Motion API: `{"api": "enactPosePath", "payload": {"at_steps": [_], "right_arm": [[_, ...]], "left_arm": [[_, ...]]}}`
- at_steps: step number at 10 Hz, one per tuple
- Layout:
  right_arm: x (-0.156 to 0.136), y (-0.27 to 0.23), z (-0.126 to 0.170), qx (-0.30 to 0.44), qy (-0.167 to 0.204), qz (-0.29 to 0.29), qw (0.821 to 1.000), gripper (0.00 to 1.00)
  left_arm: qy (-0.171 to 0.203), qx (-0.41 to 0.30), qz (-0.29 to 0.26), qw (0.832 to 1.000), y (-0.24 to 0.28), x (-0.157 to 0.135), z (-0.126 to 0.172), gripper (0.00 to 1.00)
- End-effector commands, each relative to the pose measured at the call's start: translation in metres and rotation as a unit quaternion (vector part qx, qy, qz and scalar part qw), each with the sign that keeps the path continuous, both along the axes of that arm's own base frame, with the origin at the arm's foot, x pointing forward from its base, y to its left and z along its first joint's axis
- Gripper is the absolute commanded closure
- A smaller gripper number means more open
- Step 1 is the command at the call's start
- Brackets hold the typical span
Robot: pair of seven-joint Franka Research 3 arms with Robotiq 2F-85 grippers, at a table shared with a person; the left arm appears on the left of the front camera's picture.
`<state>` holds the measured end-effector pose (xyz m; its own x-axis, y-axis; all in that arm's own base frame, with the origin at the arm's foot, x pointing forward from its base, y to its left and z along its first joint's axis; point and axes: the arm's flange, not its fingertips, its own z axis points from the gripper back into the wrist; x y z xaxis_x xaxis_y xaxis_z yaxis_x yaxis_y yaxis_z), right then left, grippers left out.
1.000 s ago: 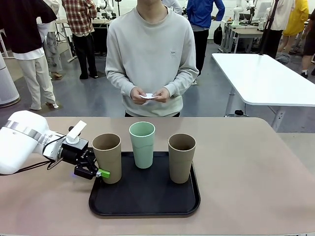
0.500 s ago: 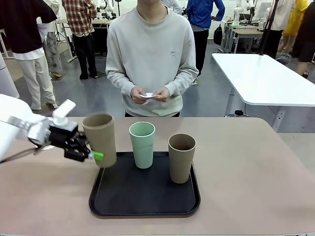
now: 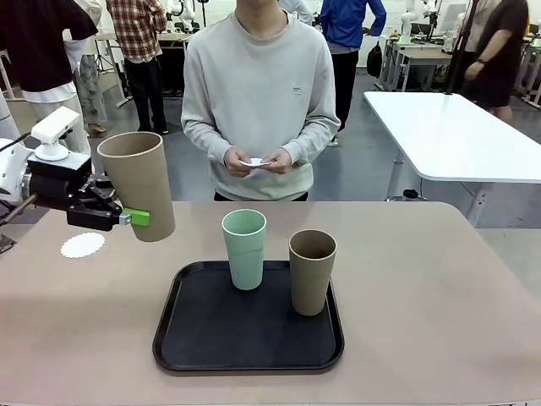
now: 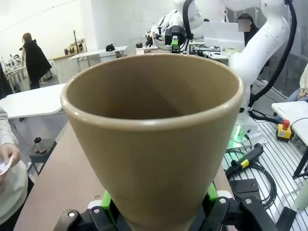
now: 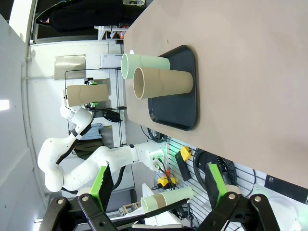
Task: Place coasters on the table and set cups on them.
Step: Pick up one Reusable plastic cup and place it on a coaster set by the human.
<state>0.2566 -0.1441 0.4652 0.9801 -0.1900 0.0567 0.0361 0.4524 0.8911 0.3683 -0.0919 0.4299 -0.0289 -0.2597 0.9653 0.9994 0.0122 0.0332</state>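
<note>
My left gripper point(image 3: 142, 216) is shut on the lower part of a tan cup point(image 3: 137, 183), which hangs tilted in the air over the left side of the table point(image 3: 423, 279). In the left wrist view this cup point(image 4: 154, 130) stands between the green pads point(image 4: 211, 193). A white scalloped coaster point(image 3: 83, 245) lies on the table below and left of the held cup. The mint green cup point(image 3: 243, 247) and the other tan cup point(image 3: 312, 271) stand on the black tray point(image 3: 211, 338). The person holds more white coasters point(image 3: 256, 163) in both hands. My right gripper point(image 5: 160, 187) is open with nothing in it, well off from the tray point(image 5: 185, 108).
The person stands at the far edge, hands held at waist height above the table. A white table point(image 3: 456, 127) stands behind on the right. The tabletop right of the tray is bare.
My left gripper has lifted the tan cup off the tray's left end, carrying it up and to the left. The coaster on the table has come into sight beneath it.
</note>
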Motion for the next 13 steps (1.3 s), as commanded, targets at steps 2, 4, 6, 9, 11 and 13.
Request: {"api": "enactPosePath", "payload": {"at_steps": [2,4,6,9,11,13], "right_arm": [[0.001,0.000,0.000,0.006,-0.004,0.002,1.000,0.00],[0.001,0.000,0.000,0.006,-0.004,0.002,1.000,0.00],[0.001,0.000,0.000,0.006,-0.004,0.002,1.000,0.00],[0.001,0.000,0.000,0.006,-0.004,0.002,1.000,0.00],[0.001,0.000,0.000,0.006,-0.004,0.002,1.000,0.00],[0.001,0.000,0.000,0.006,-0.004,0.002,1.000,0.00]], "left_arm": [[-0.003,0.000,-0.006,1.000,-0.004,0.002,0.002,1.00],[-0.025,0.020,0.005,0.999,0.022,0.025,-0.009,0.18],[-0.050,0.029,0.074,0.996,0.091,0.077,0.000,0.18],[-0.040,-0.001,0.163,0.986,0.179,0.115,0.004,0.18],[-0.012,-0.022,0.213,0.977,0.220,0.126,-0.006,0.18],[-0.001,-0.027,0.244,0.969,0.246,0.136,-0.012,0.18]]}}
